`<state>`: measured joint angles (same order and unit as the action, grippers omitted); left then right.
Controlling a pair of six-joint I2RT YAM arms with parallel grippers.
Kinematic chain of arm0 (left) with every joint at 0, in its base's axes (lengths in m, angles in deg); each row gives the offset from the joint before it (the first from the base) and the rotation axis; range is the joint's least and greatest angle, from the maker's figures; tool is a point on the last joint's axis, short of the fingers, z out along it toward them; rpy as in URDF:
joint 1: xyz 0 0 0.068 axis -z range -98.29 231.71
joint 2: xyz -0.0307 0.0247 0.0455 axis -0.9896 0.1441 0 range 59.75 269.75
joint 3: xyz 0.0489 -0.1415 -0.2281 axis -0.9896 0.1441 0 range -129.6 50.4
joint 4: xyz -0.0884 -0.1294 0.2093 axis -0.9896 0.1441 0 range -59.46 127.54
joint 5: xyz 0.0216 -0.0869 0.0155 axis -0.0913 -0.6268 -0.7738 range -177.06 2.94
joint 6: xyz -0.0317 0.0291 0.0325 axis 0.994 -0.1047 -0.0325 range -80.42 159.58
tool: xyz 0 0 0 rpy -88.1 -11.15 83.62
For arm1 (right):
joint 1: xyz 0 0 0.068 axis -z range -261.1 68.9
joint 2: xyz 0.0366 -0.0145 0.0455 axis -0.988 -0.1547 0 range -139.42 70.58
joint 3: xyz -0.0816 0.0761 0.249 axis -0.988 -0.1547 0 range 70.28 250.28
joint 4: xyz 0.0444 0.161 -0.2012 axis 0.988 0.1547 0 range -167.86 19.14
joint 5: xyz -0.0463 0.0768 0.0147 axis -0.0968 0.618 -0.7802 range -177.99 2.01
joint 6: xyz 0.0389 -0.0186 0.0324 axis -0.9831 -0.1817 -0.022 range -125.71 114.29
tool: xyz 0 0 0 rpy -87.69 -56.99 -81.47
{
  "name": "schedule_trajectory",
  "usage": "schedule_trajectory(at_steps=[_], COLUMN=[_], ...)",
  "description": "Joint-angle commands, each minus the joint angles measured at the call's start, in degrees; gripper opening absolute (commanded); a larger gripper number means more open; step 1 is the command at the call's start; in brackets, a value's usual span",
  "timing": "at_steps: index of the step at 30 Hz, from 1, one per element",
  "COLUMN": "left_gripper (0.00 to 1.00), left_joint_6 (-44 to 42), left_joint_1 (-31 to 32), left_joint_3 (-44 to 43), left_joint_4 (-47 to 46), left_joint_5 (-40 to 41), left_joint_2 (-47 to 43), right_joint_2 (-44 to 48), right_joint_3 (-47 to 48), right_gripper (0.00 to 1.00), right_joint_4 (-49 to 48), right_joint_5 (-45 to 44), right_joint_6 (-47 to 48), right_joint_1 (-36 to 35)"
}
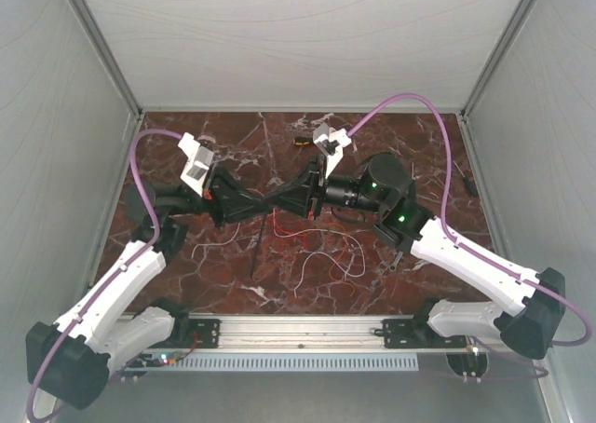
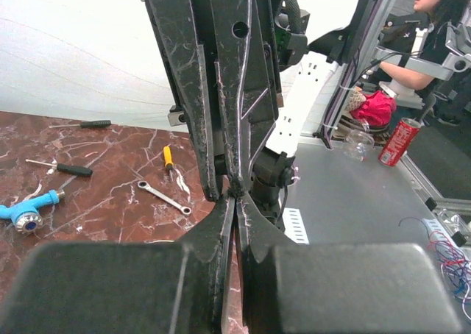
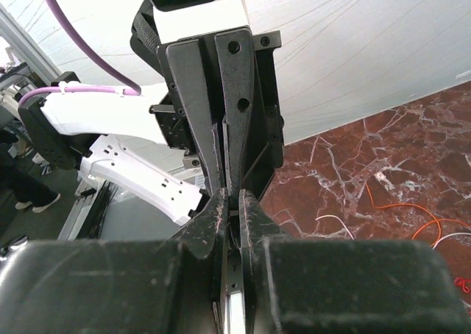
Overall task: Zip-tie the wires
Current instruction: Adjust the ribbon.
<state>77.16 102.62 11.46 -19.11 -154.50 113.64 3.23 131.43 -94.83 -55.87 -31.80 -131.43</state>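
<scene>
1. One wide worktop (image 1: 186,283), red-brown marble with white veins, carries everything; pale walls close it in on three sides.
2. Both my arms reach in from the near edge and meet tip to tip above the middle of the worktop. My left end effector (image 1: 270,204) is closed, its fingers pressed together. My right end effector (image 1: 287,198) is closed too, its tips touching the left's. Both wrist views show the two pairs of fingers nose to nose. A red strand shows right beneath the tips, so a wire may be pinched there, but I cannot tell.
3. The wires (image 1: 312,260), thin white, red and orange strands, lie in loose loops on the worktop just nearer than the meeting point. They are not gathered into a bundle.
4. A thin, dark, straight strip, which I take for the zip tie (image 1: 256,260), runs out from the meeting fingertips, held above the worktop, around nothing.
5. Small tools sit apart: a yellow-handled screwdriver (image 2: 168,156) toward the far side and a combination wrench (image 2: 163,196) on the right, in the nearer half.
6. My judgement is that this is an early step, a fingertip handover or regrip, with no wrapping done. Next, one end effector should collect the strands. The other should bring the strip round them and thread its tail through the head, which takes fine alignment because the strands look springy.
</scene>
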Motion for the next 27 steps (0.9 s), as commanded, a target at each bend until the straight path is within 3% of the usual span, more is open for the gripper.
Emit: schedule_trajectory(at_steps=[1, 3, 4, 5, 7, 11, 18, 22, 24, 27], left_gripper=[0.00, 0.29, 0.40, 0.46, 0.48, 0.45, 0.25, 0.37, 0.35, 0.06], left_joint_6=[-1.7, -2.7, -3.4, -4.0, -5.3, -8.1, -10.6, -9.8, -9.7, -9.1], left_joint_1=[0.5, 0.5, 0.5, 0.5, 0.5, 0.5, 0.5, 0.5, 0.5, 0.5], left_joint_3=[-0.4, -0.2, -0.1, 0.2, 0.7, 2.3, 2.9, 2.9, 3.0, 3.4], left_joint_4=[-0.9, 0.7, 2.8, 4.1, 6.1, 9.8, 14.5, 14.2, 13.5, 11.8], left_joint_5=[1.7, 3.5, 4.3, 4.8, 5.0, 6.2, 10.0, 10.2, 9.5, 9.0], left_joint_2=[-0.2, -0.6, -1.0, -1.3, -1.9, -3.7, -5.4, -5.7, -5.7, -5.6], right_joint_2=[0.8, 1.4, 1.7, 2.0, 2.6, 3.1, 3.3, 3.2, 3.1, 3.1], right_joint_3=[0.4, 0.3, 0.4, 0.4, 0.6, 1.2, 1.6, 1.9, 1.9, 1.7], right_gripper=[0.00, 0.00, 0.00, 0.00, 0.00, 0.00, 0.00, 0.00, 0.00, 0.00], right_joint_4=[-3.4, -2.9, -2.4, -1.8, -0.6, 0.7, 1.3, 2.9, 3.4, 3.4], right_joint_5=[-2.4, -4.3, -5.4, -6.5, -8.2, -9.0, -8.6, -8.4, -8.9, -9.0], right_joint_6=[-0.5, -0.7, -0.8, -0.6, -0.1, 0.4, 0.5, 1.6, 2.0, 2.1], right_joint_1=[-0.8, -0.8, -0.8, -0.8, -0.7, -0.5, -0.3, -0.3, -0.3, -0.3])
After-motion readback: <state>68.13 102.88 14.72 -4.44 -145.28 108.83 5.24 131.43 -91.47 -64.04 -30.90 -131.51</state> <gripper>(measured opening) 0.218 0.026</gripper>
